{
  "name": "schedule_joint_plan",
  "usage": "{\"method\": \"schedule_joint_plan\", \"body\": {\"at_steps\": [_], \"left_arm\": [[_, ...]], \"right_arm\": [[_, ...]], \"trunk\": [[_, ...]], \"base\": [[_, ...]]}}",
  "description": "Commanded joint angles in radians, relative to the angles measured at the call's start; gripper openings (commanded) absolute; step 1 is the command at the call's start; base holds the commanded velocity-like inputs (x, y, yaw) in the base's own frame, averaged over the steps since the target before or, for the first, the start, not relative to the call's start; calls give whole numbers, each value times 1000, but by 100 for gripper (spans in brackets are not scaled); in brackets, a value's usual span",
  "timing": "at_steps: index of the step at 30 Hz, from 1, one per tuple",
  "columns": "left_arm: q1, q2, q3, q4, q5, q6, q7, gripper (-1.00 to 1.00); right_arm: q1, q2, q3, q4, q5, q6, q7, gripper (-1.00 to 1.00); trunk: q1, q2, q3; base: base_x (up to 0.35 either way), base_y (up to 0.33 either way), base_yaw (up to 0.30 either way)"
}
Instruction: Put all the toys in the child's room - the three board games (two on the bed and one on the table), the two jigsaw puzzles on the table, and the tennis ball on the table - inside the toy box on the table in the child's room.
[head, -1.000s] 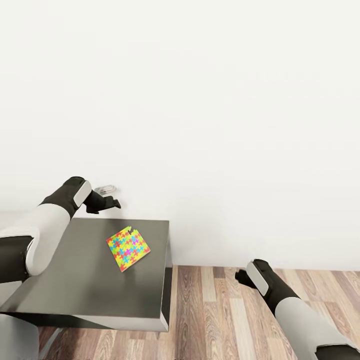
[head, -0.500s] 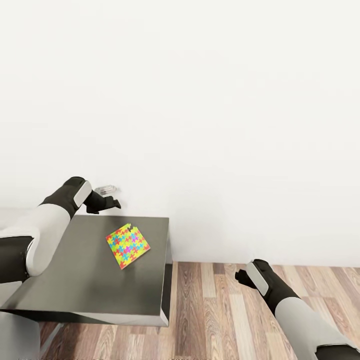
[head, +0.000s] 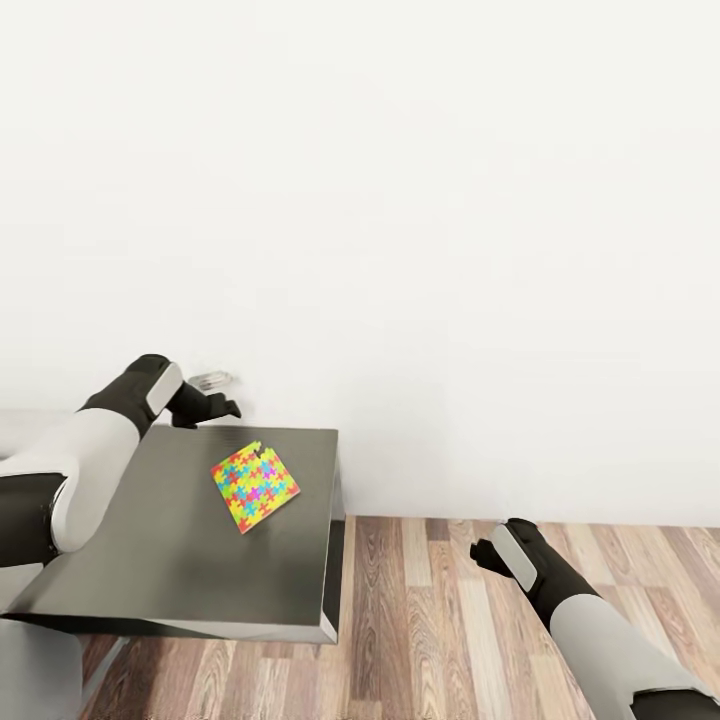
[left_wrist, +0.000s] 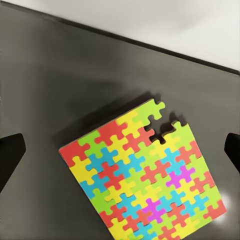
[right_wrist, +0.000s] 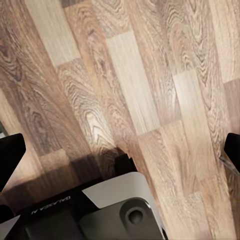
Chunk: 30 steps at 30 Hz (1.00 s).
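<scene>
1 jigsaw puzzle (head: 255, 487) lies flat on a dark grey table (head: 150, 560). The table stands against a plain white wall (head: 420, 220). The puzzle sits turned like a diamond, close to the table's back edge and nearer its right side than its left. It is made of yellow, pink, green, blue and red pieces that lock together. In the left wrist view the puzzle (left_wrist: 142, 175) has a small notch in 1 edge where a piece looks missing, and it throws a soft shadow on the table top (left_wrist: 55, 85).

The left tool (head: 222, 406) hangs over the table top, short of its back edge and a little to the left of the puzzle. It does not touch the puzzle. Its 2 dark fingers (left_wrist: 11, 155) are spread wide apart in the left wrist view, with nothing held between them. A small silver thing (head: 210, 380) shows just beside the left tool, by the wall; it is too small to tell what it is.

The right tool (head: 482, 556) hangs over the wood-plank floor (head: 440, 620), well to the right of the table. Its fingers (right_wrist: 10, 152) are also spread wide and hold nothing. In the right wrist view part of the robot's grey and white base (right_wrist: 107, 210) sits on the floor (right_wrist: 130, 85).
</scene>
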<state>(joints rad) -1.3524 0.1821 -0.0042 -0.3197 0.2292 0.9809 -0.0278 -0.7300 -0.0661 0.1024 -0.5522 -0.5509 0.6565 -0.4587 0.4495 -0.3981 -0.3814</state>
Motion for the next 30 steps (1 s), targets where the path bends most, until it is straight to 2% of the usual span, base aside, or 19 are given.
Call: {"method": "schedule_joint_plan", "body": {"at_steps": [1,7,12,30], "left_arm": [[-1,2,0,-1,0,4,-3,100],[5,17,0,-1,0,-6,-3,100],[11,24,0,0,0,-42,-8,100],[25,25,0,0,1,-57,-9,100]], "right_arm": [[-1,-1,8,-2,-11,3,-9,100],[-1,-3,8,-2,-11,3,-9,100],[0,-3,8,-2,-11,3,-9,100],[-1,1,8,-2,-11,3,-9,100]], "trunk": [[0,-2,-3],[0,-2,-13],[0,-2,-22],[0,-2,-51]], "base": [[0,0,0],[0,0,0],[0,0,0],[0,0,0]]}}
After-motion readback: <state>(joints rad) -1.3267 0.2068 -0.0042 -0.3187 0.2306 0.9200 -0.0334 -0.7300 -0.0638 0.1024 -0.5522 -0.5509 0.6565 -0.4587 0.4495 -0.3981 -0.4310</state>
